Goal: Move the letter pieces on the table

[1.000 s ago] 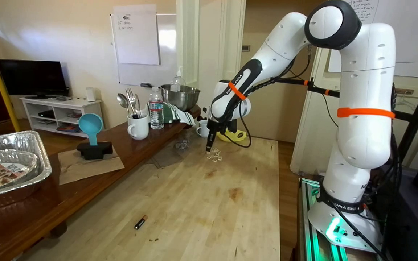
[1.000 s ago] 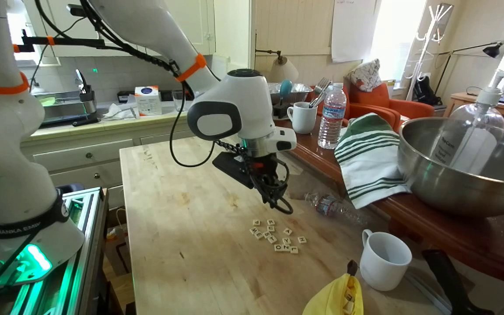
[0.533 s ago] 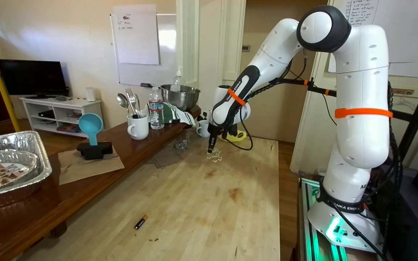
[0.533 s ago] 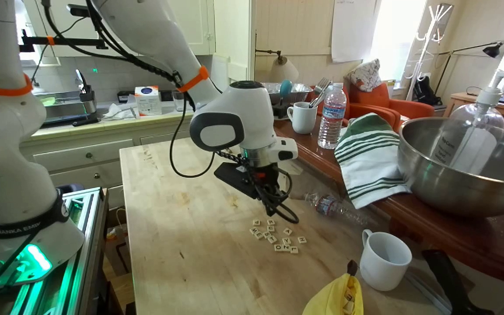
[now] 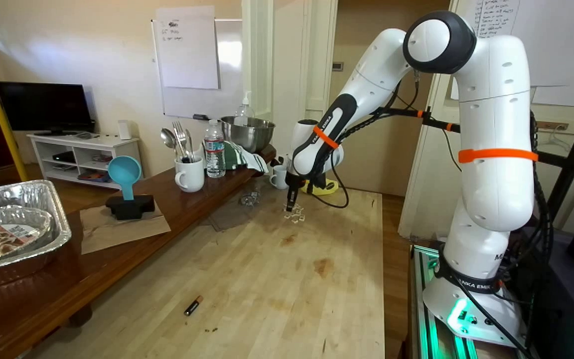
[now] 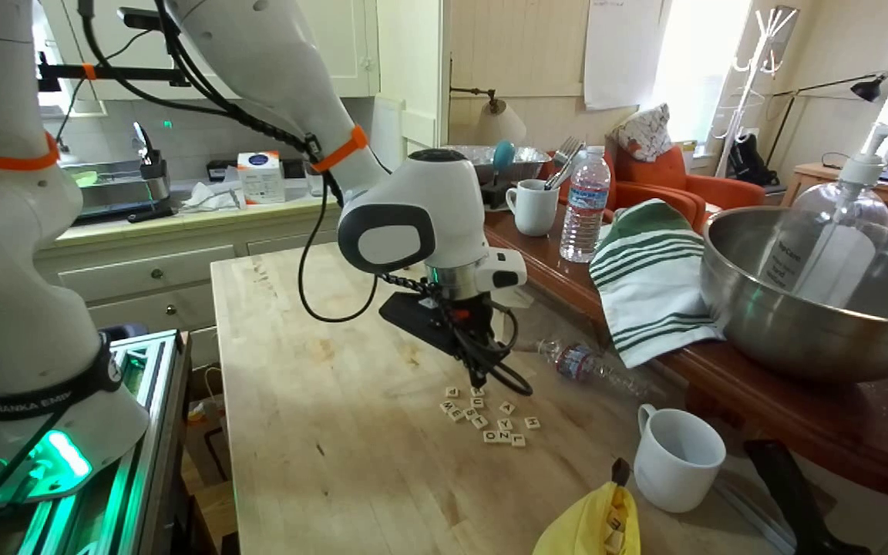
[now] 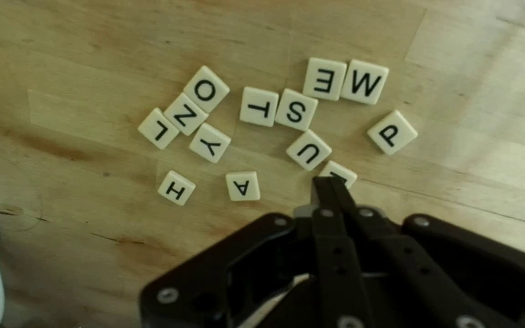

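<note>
Robotiq gripper (image 7: pixel 329 178) clenched, finger against finger, its tips in the wrist view partly hiding one letter tile (image 7: pixel 343 172) beside the U tile (image 7: pixel 309 150); whether they touch it, I cannot tell. The other letter tiles (image 7: pixel 259 107) lie face up nearby on the pale wooden tabletop (image 6: pixel 351 447). A white mug (image 6: pixel 679 462) stands near a yellow pouch (image 6: pixel 579 528), pale pieces (image 6: pixel 615 522) showing inside.

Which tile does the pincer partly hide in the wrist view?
The tile below and right of the U tile: the pincer hides part of it; every other tile there shows whole.
</note>
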`<move>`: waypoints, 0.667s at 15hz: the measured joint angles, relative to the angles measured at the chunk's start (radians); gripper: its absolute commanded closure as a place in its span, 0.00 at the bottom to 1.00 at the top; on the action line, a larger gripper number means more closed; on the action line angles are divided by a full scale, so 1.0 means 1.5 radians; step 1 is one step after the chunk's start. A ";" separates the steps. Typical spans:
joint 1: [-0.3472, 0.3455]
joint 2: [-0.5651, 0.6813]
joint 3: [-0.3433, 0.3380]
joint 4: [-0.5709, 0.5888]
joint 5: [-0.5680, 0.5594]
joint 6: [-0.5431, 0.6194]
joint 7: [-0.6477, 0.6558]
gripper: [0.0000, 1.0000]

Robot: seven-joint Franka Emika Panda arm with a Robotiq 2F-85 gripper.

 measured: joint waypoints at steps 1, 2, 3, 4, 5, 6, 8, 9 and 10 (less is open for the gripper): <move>0.000 0.003 0.001 0.001 0.000 0.001 0.005 1.00; 0.000 0.007 0.001 0.002 0.000 0.002 0.010 1.00; 0.000 0.010 0.002 0.003 -0.001 0.005 0.017 1.00; 0.000 0.013 0.003 0.003 -0.001 0.011 0.024 1.00; 0.000 0.017 0.003 0.003 -0.001 0.016 0.032 1.00; 0.000 0.021 0.003 0.004 -0.002 0.021 0.041 1.00; 0.000 0.030 0.003 0.006 -0.009 0.031 0.063 1.00; 0.000 0.035 0.003 0.008 -0.016 0.036 0.076 1.00; 0.001 0.039 0.001 0.010 -0.025 0.037 0.091 1.00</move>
